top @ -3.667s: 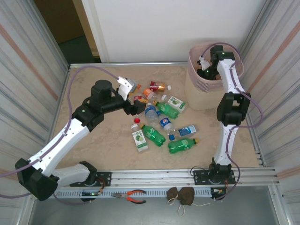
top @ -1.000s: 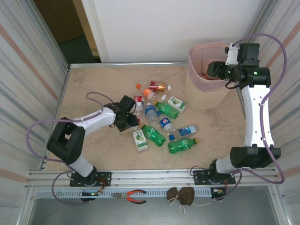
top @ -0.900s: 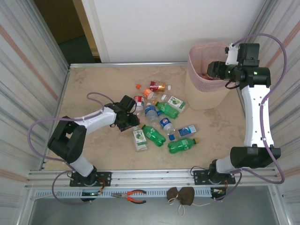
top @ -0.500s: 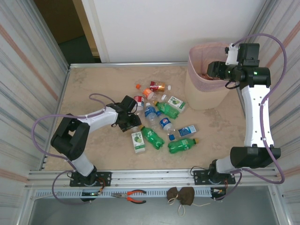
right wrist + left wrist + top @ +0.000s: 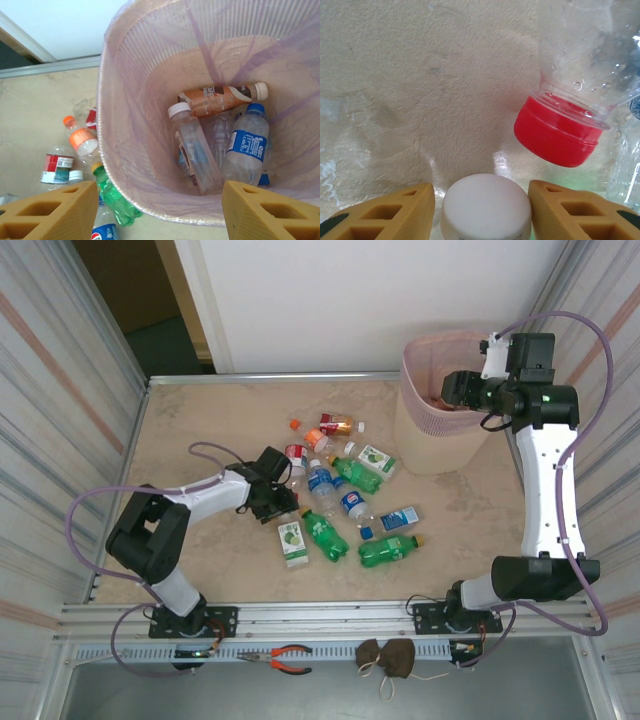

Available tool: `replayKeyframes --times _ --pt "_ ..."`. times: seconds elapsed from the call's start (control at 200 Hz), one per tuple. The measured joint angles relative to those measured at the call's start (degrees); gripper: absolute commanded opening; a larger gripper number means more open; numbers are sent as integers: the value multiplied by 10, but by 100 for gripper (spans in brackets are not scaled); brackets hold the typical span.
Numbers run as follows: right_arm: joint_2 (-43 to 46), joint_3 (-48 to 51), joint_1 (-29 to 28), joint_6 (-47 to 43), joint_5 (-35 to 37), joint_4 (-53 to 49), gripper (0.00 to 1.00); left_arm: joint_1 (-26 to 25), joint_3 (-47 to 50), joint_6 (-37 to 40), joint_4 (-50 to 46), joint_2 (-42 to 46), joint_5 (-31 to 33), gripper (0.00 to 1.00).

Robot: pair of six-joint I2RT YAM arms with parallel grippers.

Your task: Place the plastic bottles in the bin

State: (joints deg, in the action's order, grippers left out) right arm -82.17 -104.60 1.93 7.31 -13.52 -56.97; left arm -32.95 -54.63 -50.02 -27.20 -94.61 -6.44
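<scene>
I count about a dozen plastic bottles (image 5: 357, 474) lying mid-table (image 5: 200, 420), and at least four in the bin (image 5: 116, 130) at the far right. The lime-labelled bottle (image 5: 292, 543) lies flat, its long axis running near-to-far. Its white cap (image 5: 486, 207) points at my left gripper (image 5: 481, 194), whose fingers closely flank it; I cannot tell if they grip. A red-capped clear bottle (image 5: 580, 60) crowds alongside. My right gripper (image 5: 160, 192) hangs wide and empty over the bin.

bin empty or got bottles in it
Not empty. The bin holds at least three bottles lying at its bottom: a brown bottle, a clear white-capped bottle and a blue-labelled bottle.
</scene>
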Motion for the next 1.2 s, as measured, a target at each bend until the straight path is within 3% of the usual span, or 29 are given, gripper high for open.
replayKeyframes --times 0.251,0.511,0.887,1.202 --pt "5 1 -1 0 0 0 65 0 0 1 0 0 0 41" --pt "14 1 -8 0 0 0 64 1 0 9 -19 21 10 38" --pt "90 76 -55 9 -42 66 63 11 -1 95 -52 220 54 36" --pt "189 242 -163 48 -143 256 61 15 -4 247 78 357 -59 33"
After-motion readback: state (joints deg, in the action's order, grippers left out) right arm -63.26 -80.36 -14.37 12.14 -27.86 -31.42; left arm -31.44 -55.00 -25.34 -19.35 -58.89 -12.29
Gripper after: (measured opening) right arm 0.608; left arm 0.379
